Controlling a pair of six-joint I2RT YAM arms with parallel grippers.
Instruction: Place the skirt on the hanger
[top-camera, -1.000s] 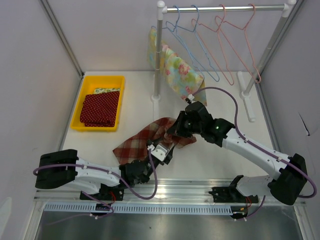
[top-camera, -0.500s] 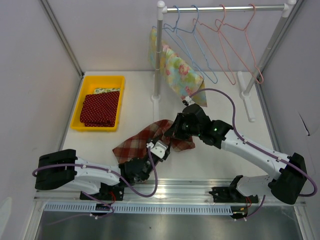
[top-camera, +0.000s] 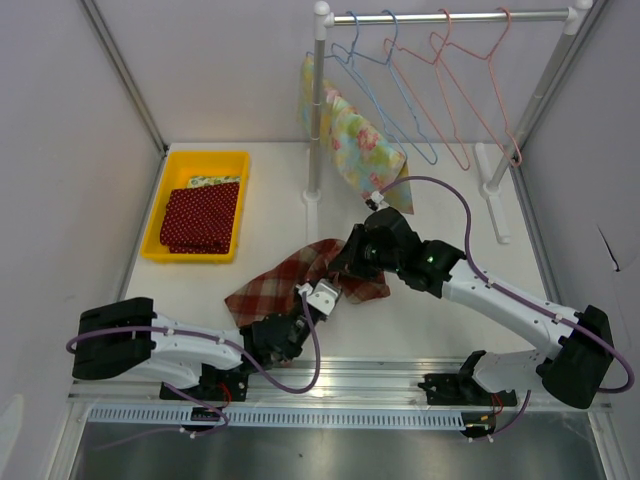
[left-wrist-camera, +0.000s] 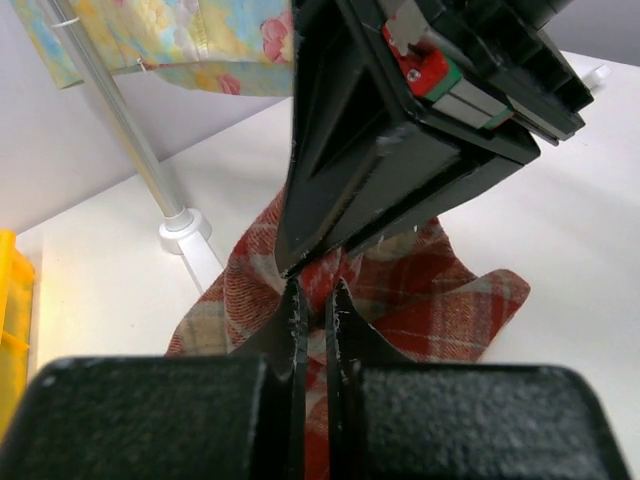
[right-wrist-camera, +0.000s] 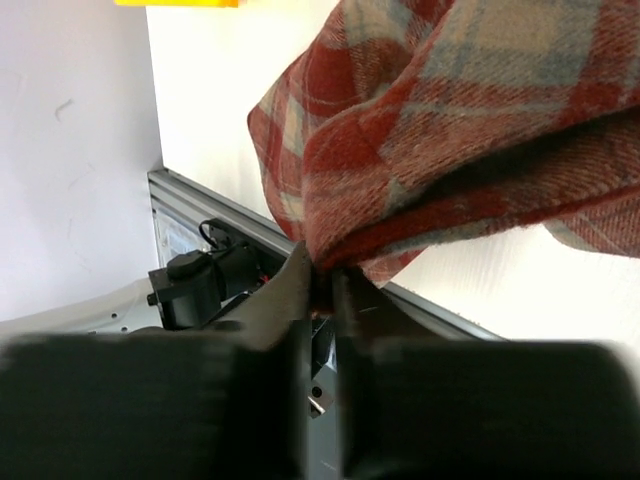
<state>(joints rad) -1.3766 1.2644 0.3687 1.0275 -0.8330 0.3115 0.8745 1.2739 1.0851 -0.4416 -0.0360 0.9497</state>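
the skirt, a red plaid one, is seen crumpled on the white table near its middle, between the two arms, and has not yet been brought to the rack. at the far left a yellow tray is set, with a folded red dotted cloth laid inside it. right of that, the left gripper is found at the near edge of the skirt with its jaws drawn together. plaid shows in the thin slit between them, so a pinch on the cloth is judged likely, though the wrist view does not make it certain. further right, the right gripper is clamped on a fold of the skirt, and the cloth is seen bunched and draped above its fingers. behind and to the right, a rail is carried on white posts. a floral garment is hung at its left end, and bare wire hangers are hooked along the rest.

the task is judged to be at an early stage. the skirt has been gripped, but no hanger is held or threaded, and the skirt is well apart from the rail. what is left is the raising of the skirt, the fitting of it to a free hanger, and the release of both grips.
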